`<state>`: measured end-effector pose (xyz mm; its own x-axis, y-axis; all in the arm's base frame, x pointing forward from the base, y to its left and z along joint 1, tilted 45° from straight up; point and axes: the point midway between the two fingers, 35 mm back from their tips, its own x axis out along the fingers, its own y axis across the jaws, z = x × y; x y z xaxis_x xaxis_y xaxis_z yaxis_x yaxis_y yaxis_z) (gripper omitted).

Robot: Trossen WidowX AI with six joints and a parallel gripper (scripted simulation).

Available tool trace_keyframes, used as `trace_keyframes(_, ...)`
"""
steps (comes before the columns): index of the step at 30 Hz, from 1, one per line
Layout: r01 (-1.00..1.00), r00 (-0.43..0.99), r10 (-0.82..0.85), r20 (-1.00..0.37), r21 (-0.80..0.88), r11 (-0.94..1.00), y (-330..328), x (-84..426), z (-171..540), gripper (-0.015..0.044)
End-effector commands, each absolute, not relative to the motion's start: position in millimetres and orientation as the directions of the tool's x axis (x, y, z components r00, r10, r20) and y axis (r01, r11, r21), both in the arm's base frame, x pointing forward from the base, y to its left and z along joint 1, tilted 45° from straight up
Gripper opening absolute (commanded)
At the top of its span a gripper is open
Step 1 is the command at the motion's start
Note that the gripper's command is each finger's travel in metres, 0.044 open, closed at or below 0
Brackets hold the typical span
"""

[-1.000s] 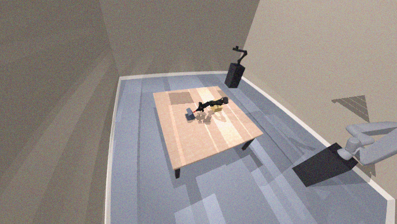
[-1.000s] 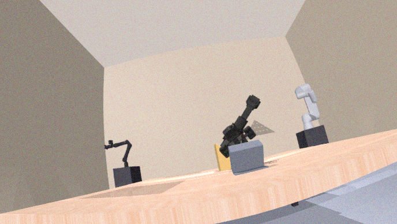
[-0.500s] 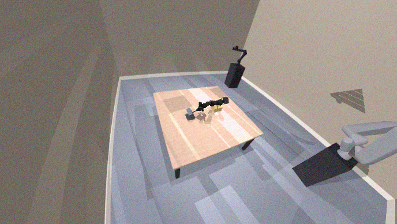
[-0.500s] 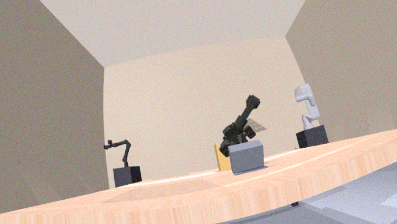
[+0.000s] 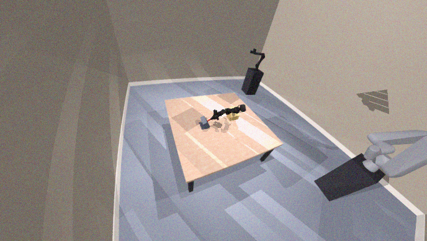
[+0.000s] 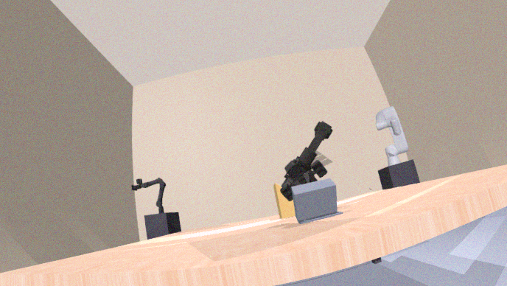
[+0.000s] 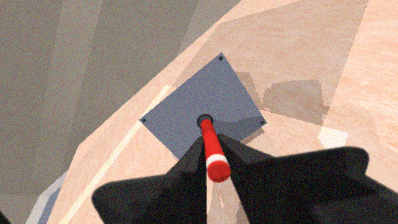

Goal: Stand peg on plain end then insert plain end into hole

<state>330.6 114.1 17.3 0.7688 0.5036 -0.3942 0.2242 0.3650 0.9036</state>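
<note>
The red peg [image 5: 208,120] [image 7: 212,142] has its white band and banded end towards the wrist camera. My gripper [image 5: 211,118] [image 7: 210,139] is shut on the peg, between the band and the plain end. The blue-grey sloped panel [image 5: 203,120] [image 6: 315,202] [image 7: 200,92] stands in front of the gripper. In the wrist view the peg's plain end overlaps the dark hole [image 7: 204,116], with part of the rim showing; how deep it sits cannot be told. In the exterior view the panel hides the peg and fingertips.
A yellow block [image 5: 233,117] [image 6: 284,207] stands on the wooden table [image 5: 214,149] [image 6: 236,254] beside the arm. Another black arm on a dark pedestal [image 5: 252,81] [image 6: 162,225] and a grey arm on a black pedestal [image 5: 350,177] [image 6: 399,175] stand away from the table.
</note>
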Motion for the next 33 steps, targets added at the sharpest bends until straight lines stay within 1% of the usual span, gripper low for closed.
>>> trace_keyframes(1,0.217,0.773,0.503,-0.387,0.906,0.364,114.4,333.8,19.1,0.0000)
trace_keyframes(33,0.216,0.773,0.503,-0.387,0.906,0.364,118.3,341.3,15.1,0.0000)
